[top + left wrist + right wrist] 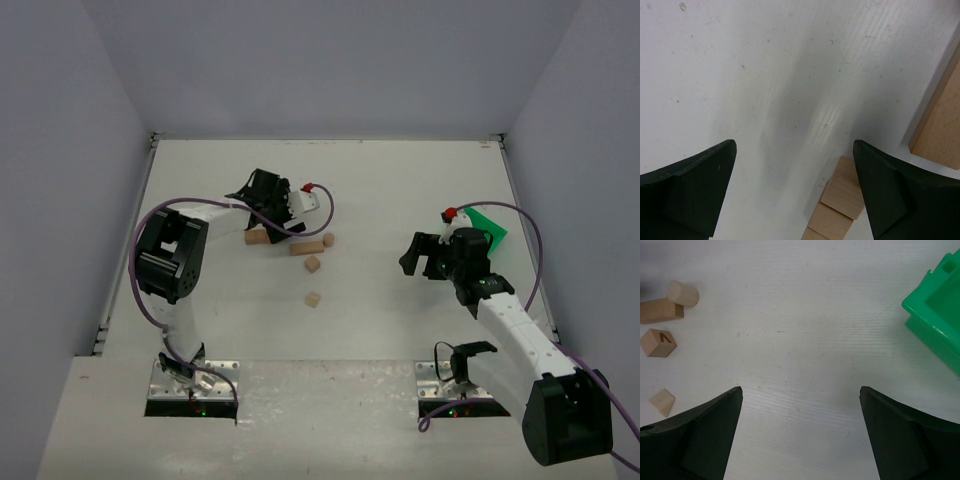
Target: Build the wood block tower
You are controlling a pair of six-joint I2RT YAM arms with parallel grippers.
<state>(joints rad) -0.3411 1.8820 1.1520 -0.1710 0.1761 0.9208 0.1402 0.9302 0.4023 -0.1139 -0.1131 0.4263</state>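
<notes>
I am holding my left gripper (794,145) spread open and empty, with a small light-tan wooden block (842,192) lying by one fingertip, near the left end of the longer light-tan rectangular wooden bar (940,125). My right gripper (801,390) is hanging open and empty too, well right of that bar. A tan wooden cylinder (682,293) is sitting at the bar's right end, a tan cube (658,342) and pale wedge (662,401) are lying on its near side, and the bright green plastic bin (935,315) is standing far to its right.

Left claw (794,145) spread wide, pointing down, right claw (801,390) spread wide, pointing down
</notes>
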